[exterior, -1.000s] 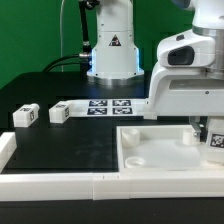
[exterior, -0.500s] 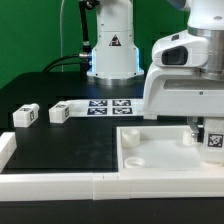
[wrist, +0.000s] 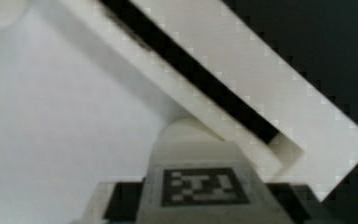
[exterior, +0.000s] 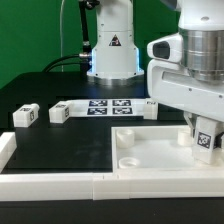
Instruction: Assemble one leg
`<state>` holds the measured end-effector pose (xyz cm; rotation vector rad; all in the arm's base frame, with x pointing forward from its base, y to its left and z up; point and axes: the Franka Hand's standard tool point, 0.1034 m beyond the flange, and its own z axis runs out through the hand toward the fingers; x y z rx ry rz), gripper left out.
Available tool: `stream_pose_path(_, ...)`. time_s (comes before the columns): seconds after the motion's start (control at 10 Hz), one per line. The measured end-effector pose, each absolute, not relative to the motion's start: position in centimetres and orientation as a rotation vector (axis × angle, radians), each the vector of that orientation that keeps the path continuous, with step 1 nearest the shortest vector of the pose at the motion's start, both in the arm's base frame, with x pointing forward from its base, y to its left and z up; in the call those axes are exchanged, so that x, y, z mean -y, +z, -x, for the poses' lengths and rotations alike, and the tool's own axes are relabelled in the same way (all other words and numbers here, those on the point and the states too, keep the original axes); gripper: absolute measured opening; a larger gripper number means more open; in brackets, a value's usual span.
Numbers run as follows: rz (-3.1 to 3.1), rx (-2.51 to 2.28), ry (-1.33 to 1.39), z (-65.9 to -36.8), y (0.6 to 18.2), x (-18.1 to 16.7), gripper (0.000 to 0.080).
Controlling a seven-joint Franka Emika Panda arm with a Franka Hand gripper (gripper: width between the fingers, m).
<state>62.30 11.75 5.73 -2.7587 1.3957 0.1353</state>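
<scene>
The gripper (exterior: 203, 136) has the leg (exterior: 206, 142) pinched between its fingers, tag facing out, just above the tabletop (exterior: 150, 160) near its edge at the exterior view's right. Over the past second the wrist has turned and edged toward the exterior view's left, and the leg is still roughly upright. This looks like screwing the leg into a corner socket, and the leg is not yet fully seated. Three spare legs (exterior: 25, 116) sit well apart on the dark surface (exterior: 80, 145).
</scene>
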Motion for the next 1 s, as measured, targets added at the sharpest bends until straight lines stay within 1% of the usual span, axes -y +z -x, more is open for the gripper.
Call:
stream_pose_path(0.3, 2.517, -1.798, 0.146, -62.3, 5.54, -12.03, 0.0272)
stream_pose_path(0.6, 2.342, -2.011, 0.163, -62.36, 5.58, -12.3, 0.0272)
stream_pose_path(0.7, 2.344, -2.007, 0.164, -62.34, 5.57, -12.38, 0.0381)
stream_pose_path(0.8, 2.4, -1.935, 0.162, -62.34, 5.57, -12.37, 0.0535)
stream_pose_path(0.9, 2.418, -1.91, 0.162, -62.31, 5.57, -12.51, 0.0535)
stream_pose_path(1.0, 2.48, -1.825, 0.159, -62.27, 5.57, -12.69, 0.0626)
